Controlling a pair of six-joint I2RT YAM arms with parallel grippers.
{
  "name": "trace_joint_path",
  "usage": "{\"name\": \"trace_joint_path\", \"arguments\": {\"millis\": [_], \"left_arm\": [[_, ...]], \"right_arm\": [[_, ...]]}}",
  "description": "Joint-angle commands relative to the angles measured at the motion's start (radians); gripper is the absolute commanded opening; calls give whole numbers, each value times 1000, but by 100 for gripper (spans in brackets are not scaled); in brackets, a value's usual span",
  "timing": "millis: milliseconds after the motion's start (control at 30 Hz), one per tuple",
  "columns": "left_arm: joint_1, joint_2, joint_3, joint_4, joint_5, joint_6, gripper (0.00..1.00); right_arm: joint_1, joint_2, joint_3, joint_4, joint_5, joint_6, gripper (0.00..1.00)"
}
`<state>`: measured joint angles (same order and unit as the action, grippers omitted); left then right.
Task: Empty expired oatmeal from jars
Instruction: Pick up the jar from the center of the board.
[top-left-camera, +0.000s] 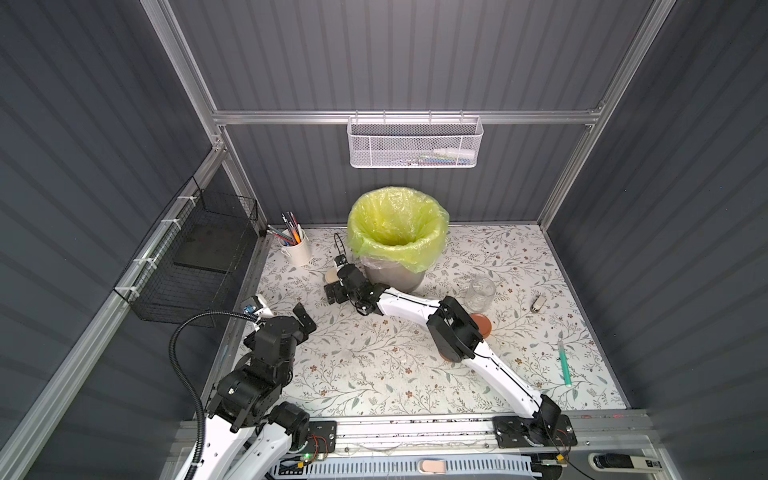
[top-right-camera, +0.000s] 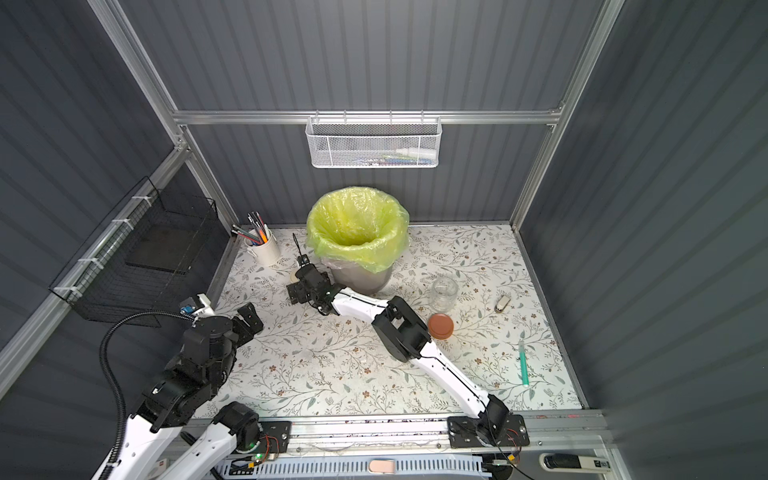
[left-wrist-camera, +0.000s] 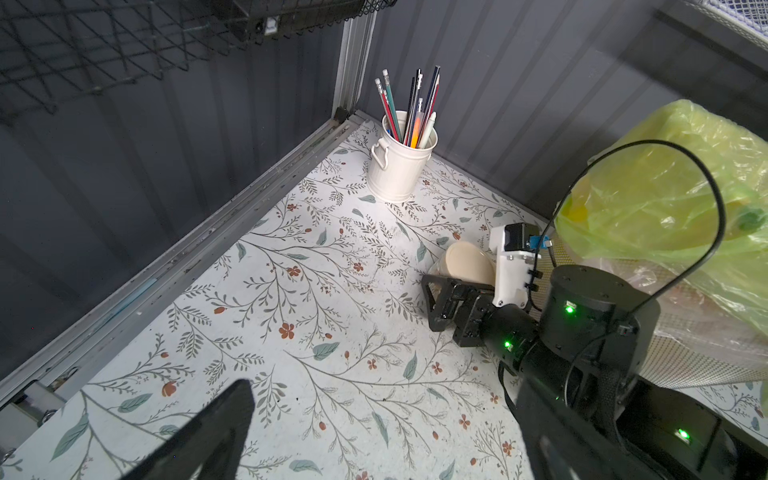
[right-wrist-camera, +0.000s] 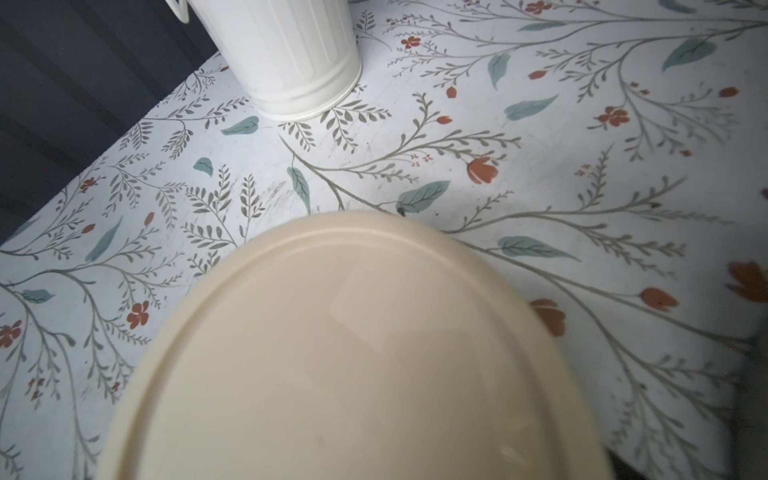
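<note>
Only glimpsed overhead, cream lid (right-wrist-camera: 332, 353), filling right wrist view

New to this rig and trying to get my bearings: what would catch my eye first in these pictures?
The bin with its bright yellow-green bag, back centre of the table, stands out first. Next comes the right arm stretched across in front of it, the open right gripper at a cream-lidded jar left of the bin. A lidless clear jar stands to the bin's right.
</note>
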<state>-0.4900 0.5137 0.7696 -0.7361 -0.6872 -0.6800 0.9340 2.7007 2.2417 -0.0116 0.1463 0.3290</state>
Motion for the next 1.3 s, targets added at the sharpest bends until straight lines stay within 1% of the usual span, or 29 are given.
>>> {"name": "trace_joint_path", "arguments": {"millis": [0, 400, 667, 767, 900, 1033, 1167, 1267], "left_arm": [[4, -2, 10, 17, 4, 23, 100], [4, -5, 9, 14, 3, 25, 100], [4, -8, 7, 10, 2, 28, 100], [4, -7, 3, 10, 2, 27, 100], [4, -9, -1, 10, 2, 25, 100], [4, -2, -1, 10, 4, 26, 100], [4, -13, -9, 26, 12, 48, 100], [4, -34, -9, 47, 24, 98, 100]], "right_arm": [[-4, -50, -12, 29, 16, -15, 99], [-11, -47, -20, 35, 7, 2, 98], [-14, -46, -19, 51, -4, 4, 94], [-15, -45, -23, 53, -11, 4, 89], [-16, -48, -28, 57, -23, 4, 77], [-14, -66, -53, 78, -32, 2, 69], [-9, -121, -107, 96, -35, -3, 66], [-2, -181, -162, 98, -44, -10, 65]]}}
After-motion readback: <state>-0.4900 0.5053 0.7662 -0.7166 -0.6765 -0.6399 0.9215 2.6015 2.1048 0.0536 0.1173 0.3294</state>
